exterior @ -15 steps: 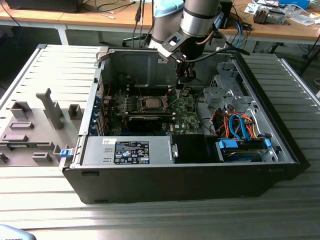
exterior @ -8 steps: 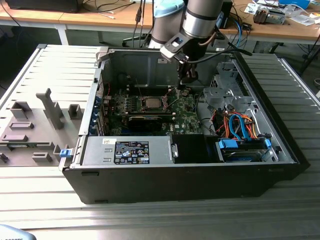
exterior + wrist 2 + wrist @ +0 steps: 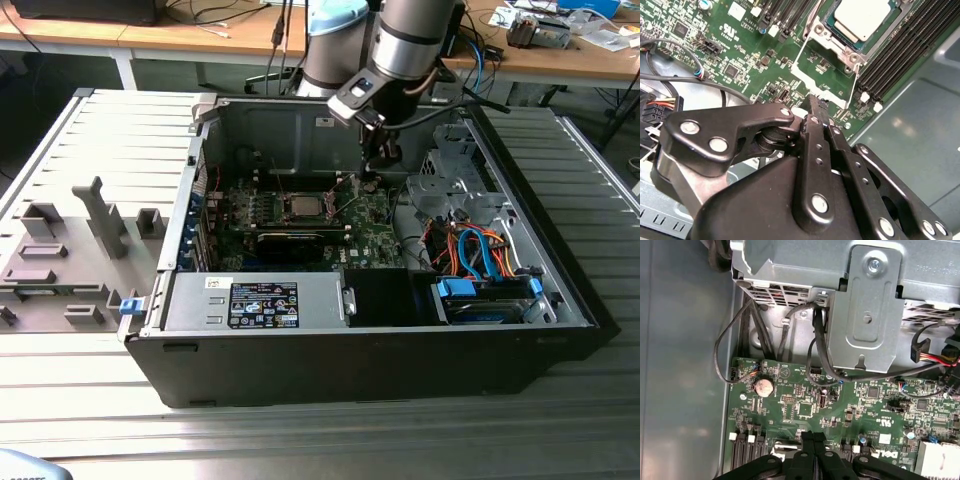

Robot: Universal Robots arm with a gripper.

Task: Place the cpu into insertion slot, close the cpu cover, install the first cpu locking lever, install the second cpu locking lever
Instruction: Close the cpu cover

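The cpu (image 3: 860,20) shows its silver-grey top and lies in the insertion slot (image 3: 832,39) on the green motherboard (image 3: 800,410); in the exterior view the cpu (image 3: 301,207) sits mid-board inside the open case. The cpu cover (image 3: 816,86), a thin silver frame, is swung open off the slot toward my gripper. My gripper (image 3: 816,104) is shut with nothing between its fingers, and its tips are right at the cover's free edge; I cannot tell whether they touch. My gripper (image 3: 370,180) hangs to the exterior view's right of the slot. Its black fingers (image 3: 807,440) are pressed together.
Black memory slots (image 3: 900,55) flank the slot. A metal drive cage (image 3: 865,305) with black cables (image 3: 815,340) stands past the board, near a coin battery (image 3: 763,386). The power supply (image 3: 260,303) and blue-orange cables (image 3: 480,255) fill the case front. A grey fixture tray (image 3: 70,250) lies at the exterior view's left.
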